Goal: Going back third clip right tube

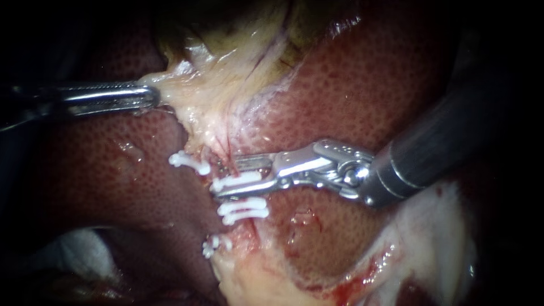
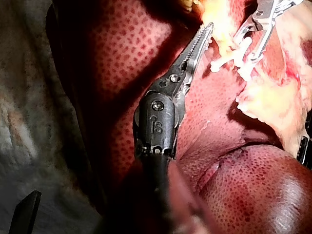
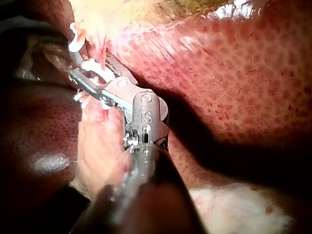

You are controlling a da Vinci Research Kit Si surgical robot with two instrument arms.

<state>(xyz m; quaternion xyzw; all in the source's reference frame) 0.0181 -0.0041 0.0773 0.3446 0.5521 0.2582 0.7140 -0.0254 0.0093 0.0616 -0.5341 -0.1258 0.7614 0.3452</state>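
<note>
Left instrument (image 1: pixel 152 96): shaft level, entering from the left; jaws clamped together on pale tissue (image 1: pixel 195 93). Right instrument (image 1: pixel 222 177): shaft slanting in from the right, wrist bent toward level; jaws parted, gap visible between them.

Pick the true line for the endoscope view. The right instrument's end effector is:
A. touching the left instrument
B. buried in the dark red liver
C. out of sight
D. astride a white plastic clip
D: the slender silver right instrument has its open end effector astride a white plastic clip. The shiny metal left instrument is well apart from it, gripping pale yellowish tissue.
</note>
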